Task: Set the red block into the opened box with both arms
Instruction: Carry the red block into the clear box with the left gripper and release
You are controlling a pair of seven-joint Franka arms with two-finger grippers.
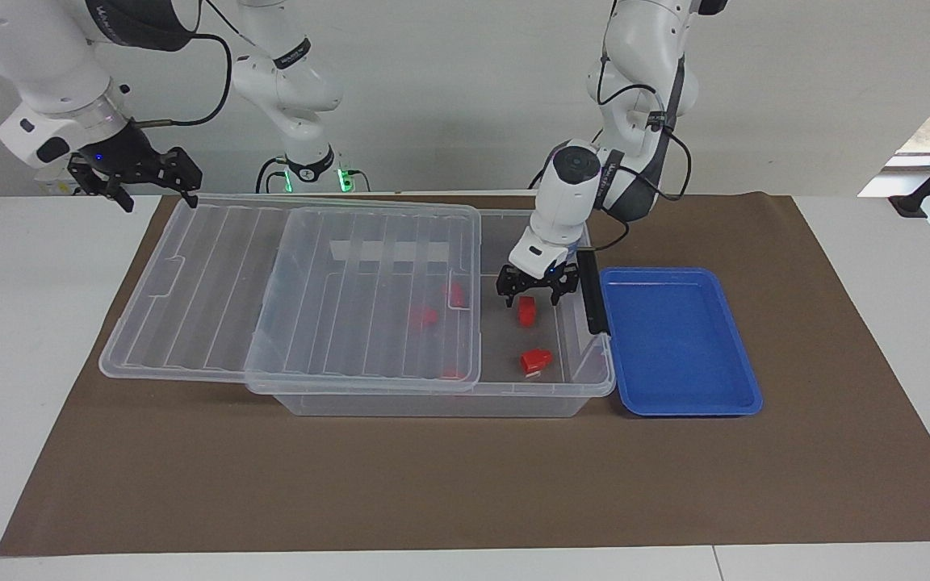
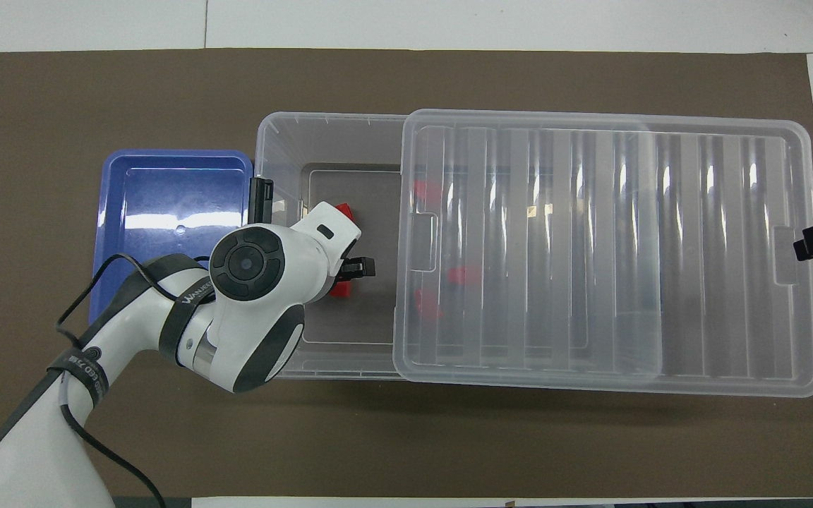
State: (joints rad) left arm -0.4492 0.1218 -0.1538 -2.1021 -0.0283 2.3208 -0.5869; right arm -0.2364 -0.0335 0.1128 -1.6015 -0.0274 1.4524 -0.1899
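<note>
The red block (image 1: 526, 313) stands on the floor of the clear box (image 1: 449, 403), in the uncovered end beside the black latch (image 1: 590, 294). My left gripper (image 1: 531, 295) hangs open just above it, with a finger on each side and no grip on it. In the overhead view the left wrist hides most of that gripper. One finger (image 2: 358, 267) and part of the red block (image 2: 341, 291) show there. My right gripper (image 1: 138, 176) waits open in the air by the end of the slid-back lid (image 1: 312, 282) toward the right arm's end.
A wider red piece with a white patch (image 1: 536, 361) lies in the box, farther from the robots than the block. More red pieces (image 1: 425, 316) show under the lid. A shallow blue tray (image 1: 675, 339) sits against the box's latch end on the brown mat.
</note>
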